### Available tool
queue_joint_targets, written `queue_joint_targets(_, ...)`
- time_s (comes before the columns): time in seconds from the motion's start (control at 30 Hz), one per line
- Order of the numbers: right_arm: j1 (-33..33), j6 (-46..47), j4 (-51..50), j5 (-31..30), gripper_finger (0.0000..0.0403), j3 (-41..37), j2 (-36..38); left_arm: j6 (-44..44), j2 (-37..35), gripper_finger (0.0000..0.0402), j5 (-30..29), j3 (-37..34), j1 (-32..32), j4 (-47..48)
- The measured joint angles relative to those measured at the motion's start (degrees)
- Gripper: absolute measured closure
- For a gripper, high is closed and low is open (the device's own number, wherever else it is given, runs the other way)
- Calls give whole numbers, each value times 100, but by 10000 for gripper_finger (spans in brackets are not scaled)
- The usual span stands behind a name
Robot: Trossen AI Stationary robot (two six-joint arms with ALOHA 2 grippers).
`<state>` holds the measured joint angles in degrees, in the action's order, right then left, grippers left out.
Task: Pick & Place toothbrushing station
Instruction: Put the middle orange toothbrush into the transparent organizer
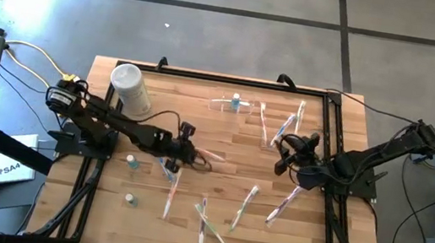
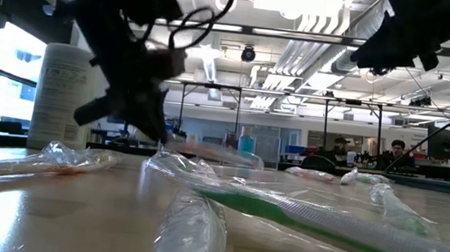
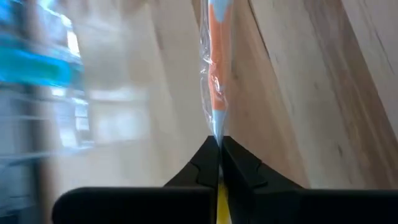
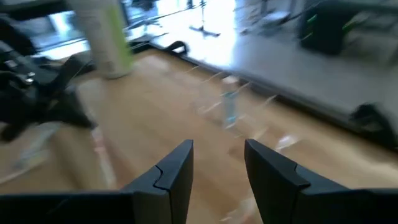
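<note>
Wood table (image 1: 320, 238): left tool (image 1: 194, 157) clenched on a wrapped brush (image 3: 215, 93); right tool (image 1: 283, 155) hovers released. Station (image 1: 233, 104) untouched at far edge, pick begun.

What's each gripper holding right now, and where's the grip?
Left gripper is shut on a wrapped orange toothbrush, pinching its narrow neck. Right gripper is open above the table, holding nothing.

Text starting with "SA" can be read, on a white sheet (image 1: 13, 168) beside the table's left edge. The canister's (image 2: 63, 95) label print is illegible.
</note>
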<state>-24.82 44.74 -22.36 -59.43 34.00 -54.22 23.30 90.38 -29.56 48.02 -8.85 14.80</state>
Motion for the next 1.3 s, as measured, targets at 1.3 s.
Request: queue_joint_targets(1.3, 1319, -1618, 5244, 5991, 140, 0, -2090, 3772, 161, 401, -1977, 1748, -2036, -197)
